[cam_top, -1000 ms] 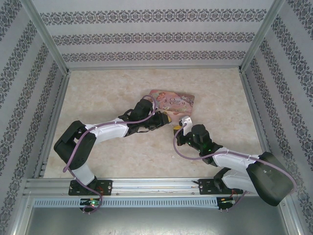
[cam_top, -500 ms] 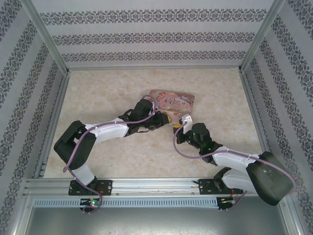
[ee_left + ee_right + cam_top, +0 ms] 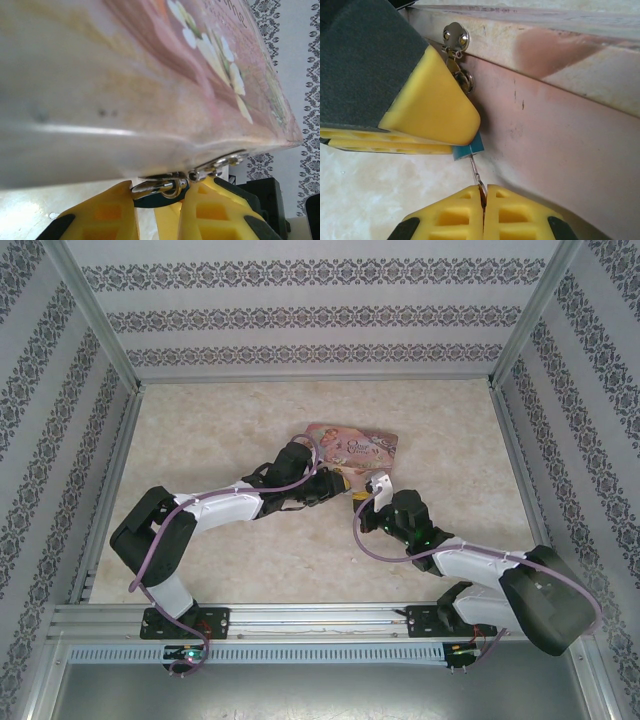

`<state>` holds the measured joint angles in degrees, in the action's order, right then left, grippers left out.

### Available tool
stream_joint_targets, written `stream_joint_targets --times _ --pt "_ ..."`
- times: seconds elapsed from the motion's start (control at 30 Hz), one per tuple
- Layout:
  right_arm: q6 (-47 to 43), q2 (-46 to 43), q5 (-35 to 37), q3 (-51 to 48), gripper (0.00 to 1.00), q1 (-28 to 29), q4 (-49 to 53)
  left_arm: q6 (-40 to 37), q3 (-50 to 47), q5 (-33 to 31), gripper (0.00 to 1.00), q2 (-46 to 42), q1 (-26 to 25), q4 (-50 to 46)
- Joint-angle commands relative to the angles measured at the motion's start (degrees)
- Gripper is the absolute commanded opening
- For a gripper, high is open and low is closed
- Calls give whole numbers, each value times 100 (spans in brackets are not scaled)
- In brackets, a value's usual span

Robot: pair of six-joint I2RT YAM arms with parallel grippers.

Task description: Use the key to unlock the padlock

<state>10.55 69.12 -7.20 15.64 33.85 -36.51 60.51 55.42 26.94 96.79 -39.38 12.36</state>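
The right gripper [image 3: 482, 199] has its two yellow pads pressed tight together on the key [image 3: 475, 171]. The key's thin metal shaft sticks straight out past the fingertips, and its head is hidden between the pads. Just ahead of those fingertips the far end of the shaft meets the bluish-teal corner of the padlock [image 3: 468, 146] at its underside; how far it has gone in cannot be told. The rest of the padlock is covered by one yellow finger of the left gripper [image 3: 161, 194], which lies across it from this hand's left side.

In the left wrist view that gripper's fingers [image 3: 112, 215] stand close together, nipping the padlock. In the narrow gap at their tips sit a thin silver loop [image 3: 156, 187] and a sliver of dark teal. Whether the loop is the shackle or part of the tin's fastening cannot be told.

Just beyond both hands is the pink tin [image 3: 560, 135]. Its side wall runs along the right of the right gripper's fingers, close beside the key. A silver clasp [image 3: 456, 34] sits on the tin's rim, past the left gripper's finger, and its hasp hangs down behind that finger.

From above, the two grippers meet tip to tip at the tin's near edge. The left arm [image 3: 220, 505] reaches in from one side and the right arm [image 3: 470, 560] from the other, over the beige marbled table [image 3: 200, 440]
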Motion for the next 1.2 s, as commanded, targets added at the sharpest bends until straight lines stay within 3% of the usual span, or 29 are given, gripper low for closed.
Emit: stream_joint_targets --times 0.0,0.5,1.17 --pt "105 77 -158 151 0 -60 -549 154 124 317 16 -159 -26 33" --pt "85 485 -582 371 0 -163 -1066 134 154 391 16 -231 -33 -49" --pt "52 1228 -1099 1486 0 -212 -1235 44 68 447 16 -423 -27 -257"
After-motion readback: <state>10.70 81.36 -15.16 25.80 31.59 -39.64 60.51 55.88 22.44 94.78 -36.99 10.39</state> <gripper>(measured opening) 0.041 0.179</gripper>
